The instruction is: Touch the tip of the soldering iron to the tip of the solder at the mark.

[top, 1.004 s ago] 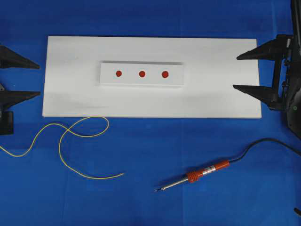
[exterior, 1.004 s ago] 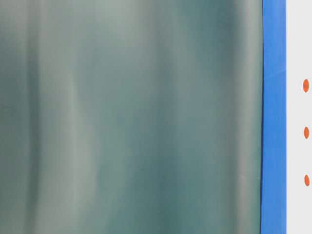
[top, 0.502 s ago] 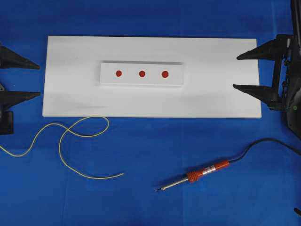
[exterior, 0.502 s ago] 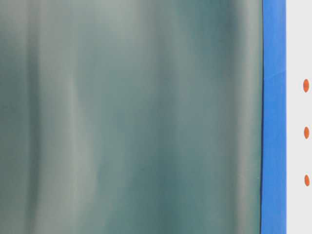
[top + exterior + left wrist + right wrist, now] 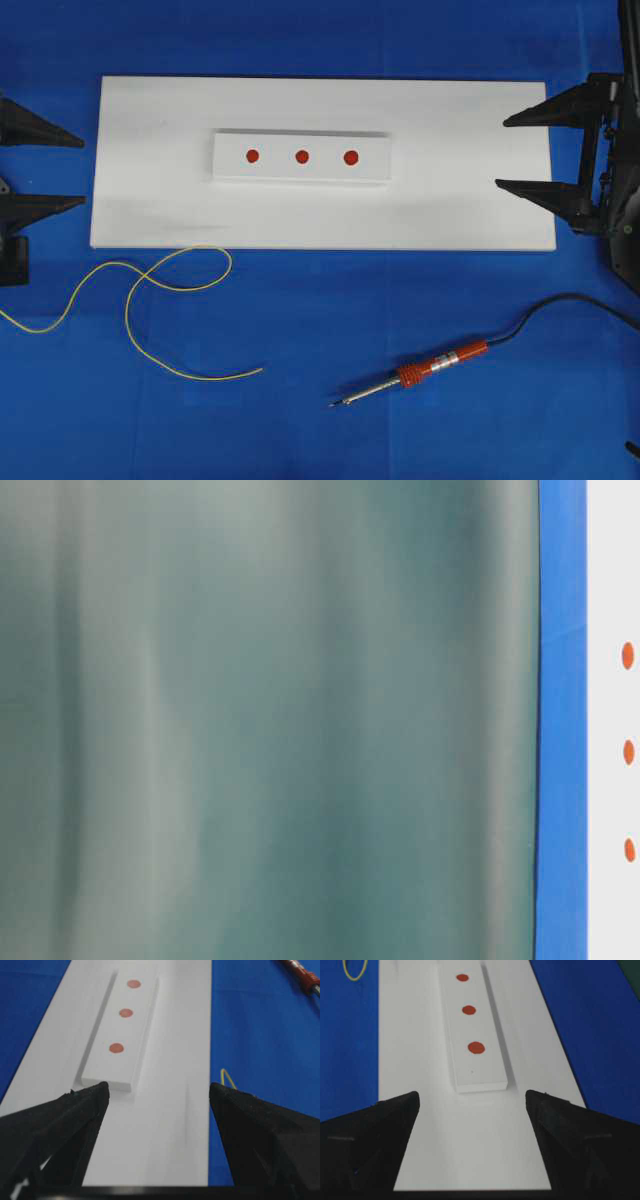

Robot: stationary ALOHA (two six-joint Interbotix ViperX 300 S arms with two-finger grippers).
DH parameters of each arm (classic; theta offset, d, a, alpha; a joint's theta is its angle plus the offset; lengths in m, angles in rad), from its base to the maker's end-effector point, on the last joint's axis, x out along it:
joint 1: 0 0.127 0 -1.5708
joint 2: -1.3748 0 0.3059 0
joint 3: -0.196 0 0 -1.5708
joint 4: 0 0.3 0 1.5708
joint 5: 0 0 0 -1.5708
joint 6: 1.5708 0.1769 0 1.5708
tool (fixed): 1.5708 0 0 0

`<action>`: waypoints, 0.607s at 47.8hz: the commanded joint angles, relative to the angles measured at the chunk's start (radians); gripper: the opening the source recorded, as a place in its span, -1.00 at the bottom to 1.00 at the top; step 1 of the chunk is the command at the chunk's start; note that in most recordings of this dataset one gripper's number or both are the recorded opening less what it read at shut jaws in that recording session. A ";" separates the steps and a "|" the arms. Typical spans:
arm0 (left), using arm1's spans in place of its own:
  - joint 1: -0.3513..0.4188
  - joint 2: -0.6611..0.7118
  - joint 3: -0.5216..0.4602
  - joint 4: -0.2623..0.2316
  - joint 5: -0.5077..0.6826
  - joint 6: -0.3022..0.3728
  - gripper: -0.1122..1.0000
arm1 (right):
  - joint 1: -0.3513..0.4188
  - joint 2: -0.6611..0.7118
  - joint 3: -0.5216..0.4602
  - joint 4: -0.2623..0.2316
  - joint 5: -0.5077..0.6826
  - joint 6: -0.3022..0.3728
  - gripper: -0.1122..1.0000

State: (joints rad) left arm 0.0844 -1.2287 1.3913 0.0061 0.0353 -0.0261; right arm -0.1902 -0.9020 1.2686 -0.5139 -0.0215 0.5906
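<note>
The soldering iron (image 5: 432, 370) lies on the blue mat at the front right, its dark tip pointing left and its black cord (image 5: 570, 300) trailing right. The solder (image 5: 150, 290), a thin yellow wire, curls on the mat at the front left. The mark (image 5: 253, 156) is the left red dot on the white strip (image 5: 300, 172). My left gripper (image 5: 85, 170) stands open at the board's left end, holding nothing. My right gripper (image 5: 501, 154) stands open over the board's right end, holding nothing. In the left wrist view the mark (image 5: 116, 1048) is the nearest dot; in the right wrist view the mark (image 5: 462, 977) is the farthest.
The strip sits on a large white board (image 5: 460, 200) on a blue mat (image 5: 320, 320). A loop of solder (image 5: 227, 1076) shows past the left gripper (image 5: 158, 1087). The table-level view is mostly a blurred green surface (image 5: 270, 720).
</note>
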 commanded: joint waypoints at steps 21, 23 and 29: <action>-0.014 0.012 -0.011 -0.002 -0.008 -0.002 0.57 | -0.003 0.006 -0.009 0.002 -0.005 0.002 0.68; -0.014 0.012 -0.011 -0.002 -0.008 0.000 0.57 | -0.003 0.008 -0.009 0.002 -0.005 0.002 0.68; -0.014 0.012 -0.011 -0.002 -0.008 0.000 0.57 | -0.003 0.009 -0.006 0.002 -0.006 0.002 0.68</action>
State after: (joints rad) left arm 0.0721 -1.2287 1.3913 0.0061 0.0353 -0.0261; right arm -0.1902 -0.9004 1.2717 -0.5154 -0.0215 0.5906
